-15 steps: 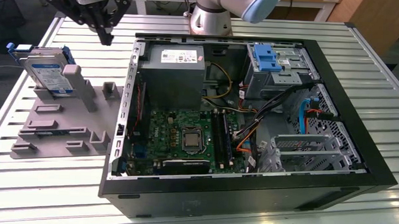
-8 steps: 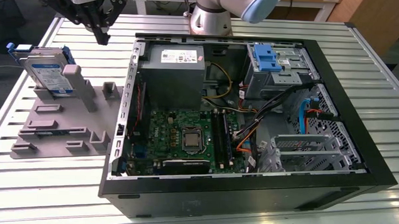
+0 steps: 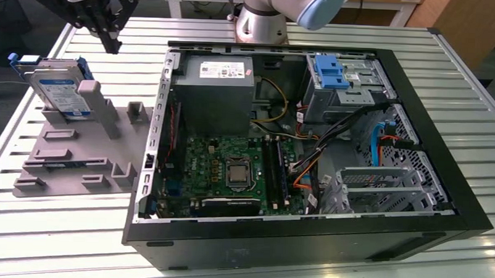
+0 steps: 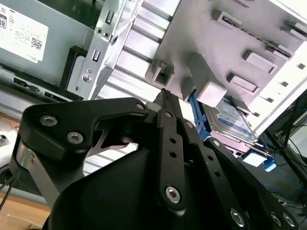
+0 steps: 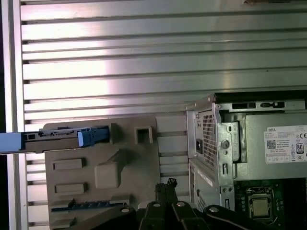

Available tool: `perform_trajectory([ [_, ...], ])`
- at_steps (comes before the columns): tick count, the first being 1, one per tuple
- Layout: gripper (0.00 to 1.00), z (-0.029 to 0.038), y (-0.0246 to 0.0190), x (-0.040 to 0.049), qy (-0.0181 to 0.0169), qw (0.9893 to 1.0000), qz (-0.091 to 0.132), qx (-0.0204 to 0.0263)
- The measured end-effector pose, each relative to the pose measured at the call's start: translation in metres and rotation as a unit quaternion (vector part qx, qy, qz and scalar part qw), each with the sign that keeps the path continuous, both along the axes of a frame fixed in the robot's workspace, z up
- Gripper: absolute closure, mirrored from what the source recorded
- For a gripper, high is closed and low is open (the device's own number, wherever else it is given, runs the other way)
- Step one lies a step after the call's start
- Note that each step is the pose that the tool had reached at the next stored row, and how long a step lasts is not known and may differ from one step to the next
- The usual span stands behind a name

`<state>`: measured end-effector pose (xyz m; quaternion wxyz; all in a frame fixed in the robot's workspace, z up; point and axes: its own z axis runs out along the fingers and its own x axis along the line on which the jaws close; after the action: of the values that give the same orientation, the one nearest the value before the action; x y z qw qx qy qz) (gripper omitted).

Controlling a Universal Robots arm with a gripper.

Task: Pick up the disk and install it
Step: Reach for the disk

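Exterior view, clock read on that frame: gripper [image 3: 112,46] hangs at about 10 o'clock, over the slatted table [image 3: 38,230]. It is closed and empty, with the fingertips meeting and nothing between them; both wrist views show the same

The disk [image 3: 59,92] stands on edge, leaning, in a slot of the grey fixture block [image 3: 74,151]. That is at 9 o'clock from the open computer case [image 3: 444,152]. The gripper is near it at roughly 1 o'clock, apart and not touching. The disk's label face shows in the second wrist view [image 4: 230,117]. In the first wrist view [image 5: 62,136] it is edge-on with the blue bracket [image 5: 91,136] on its end. The disk is not yet picked up or installed

Handling, as a judgement:
- stiff metal body, fairly heavy for its size, no give
- flat faces look smooth, so it could slip in a weak pinch
- shock-sensitive, so no knocks against the fixture or case
- the bracket is thin plastic and probably flexes, so a poor grip point
- best hold: squeeze across the two flat faces on the upper half clear of the slot, centred so it doesn't swing
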<state>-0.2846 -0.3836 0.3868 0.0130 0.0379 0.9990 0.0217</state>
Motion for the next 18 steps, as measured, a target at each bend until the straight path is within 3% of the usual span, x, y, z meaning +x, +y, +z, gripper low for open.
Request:
perform_trajectory([
  [5,0.89,-0.0003,0.0003,-0.0101,0.0000,1.0000,0.000,0.0000],
  [18,0.89,-0.0004,0.0003,-0.0116,0.0000,1.0000,0.000,0.0000],
])
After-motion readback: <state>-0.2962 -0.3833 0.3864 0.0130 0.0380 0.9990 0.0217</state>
